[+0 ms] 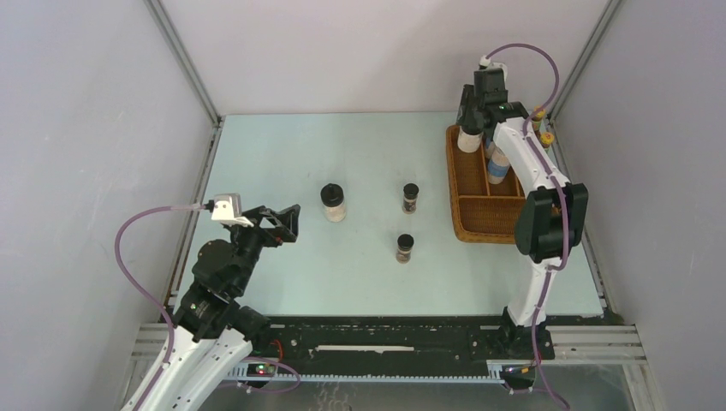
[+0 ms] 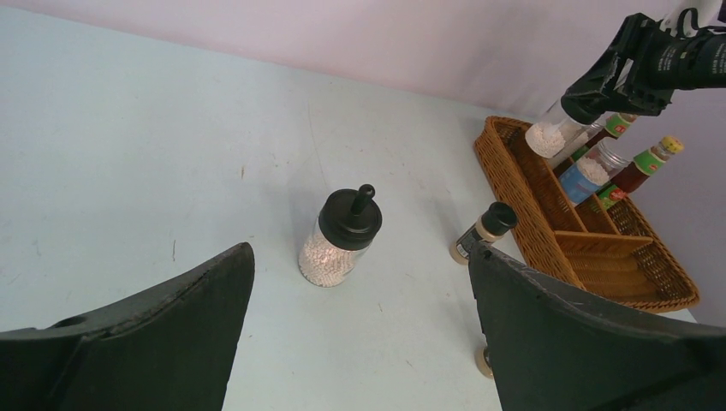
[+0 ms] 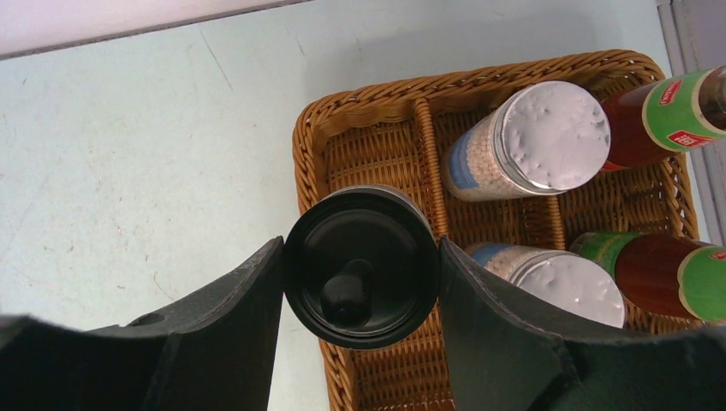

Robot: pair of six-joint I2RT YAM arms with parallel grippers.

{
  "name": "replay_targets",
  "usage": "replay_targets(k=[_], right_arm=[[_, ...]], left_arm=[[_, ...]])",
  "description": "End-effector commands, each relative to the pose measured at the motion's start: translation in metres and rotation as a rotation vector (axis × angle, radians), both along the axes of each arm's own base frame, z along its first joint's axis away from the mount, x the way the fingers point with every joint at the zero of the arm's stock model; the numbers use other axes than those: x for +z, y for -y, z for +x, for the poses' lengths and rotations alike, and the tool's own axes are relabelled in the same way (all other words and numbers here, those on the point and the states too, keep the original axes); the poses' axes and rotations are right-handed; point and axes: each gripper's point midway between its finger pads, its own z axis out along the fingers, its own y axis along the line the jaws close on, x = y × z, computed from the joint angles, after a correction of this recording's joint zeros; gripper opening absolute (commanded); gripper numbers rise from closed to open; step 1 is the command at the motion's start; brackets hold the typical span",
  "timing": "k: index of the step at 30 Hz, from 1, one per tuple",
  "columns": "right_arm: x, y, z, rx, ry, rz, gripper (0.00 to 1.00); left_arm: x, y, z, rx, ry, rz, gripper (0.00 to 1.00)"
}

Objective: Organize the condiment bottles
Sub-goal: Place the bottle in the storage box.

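Left gripper [image 1: 289, 224] gapes empty at lower left, with a black-lidded jar [image 1: 333, 204], a near dark jar [image 1: 404, 248] and a far dark jar [image 1: 410, 198] mid-frame, while at upper right the right gripper [image 3: 360, 253] clamps a second black-lidded jar [image 3: 381, 227] over the tray [image 1: 479, 221].

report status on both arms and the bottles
Left jaws open, empty. Right jaws shut on black-lidded jar over wicker tray's left compartment. Second black-lidded jar and two tiny dark jars on table. Nothing seen in the way.
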Motion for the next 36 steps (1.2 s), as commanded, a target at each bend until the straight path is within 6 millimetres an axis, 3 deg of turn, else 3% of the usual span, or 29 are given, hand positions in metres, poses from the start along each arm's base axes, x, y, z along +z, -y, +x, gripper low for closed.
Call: replay_targets(k=[1, 11, 36], right_arm=[[0.030, 0.001, 0.023, -0.020, 0.112, 0.044, 0.00], [0.002, 0.007, 0.037, -0.034, 0.076, 0.062, 0.00], [-0.024, 0.014, 0.056, -0.035, 0.051, 0.080, 0.00]], left_arm=[[-0.008, 0.002, 0.005, 0.003, -0.008, 0.010, 1.00], [-0.008, 0.001, 0.005, 0.008, -0.009, 0.013, 1.00], [-0.011, 0.002, 0.008, 0.014, -0.020, 0.019, 1.00]])
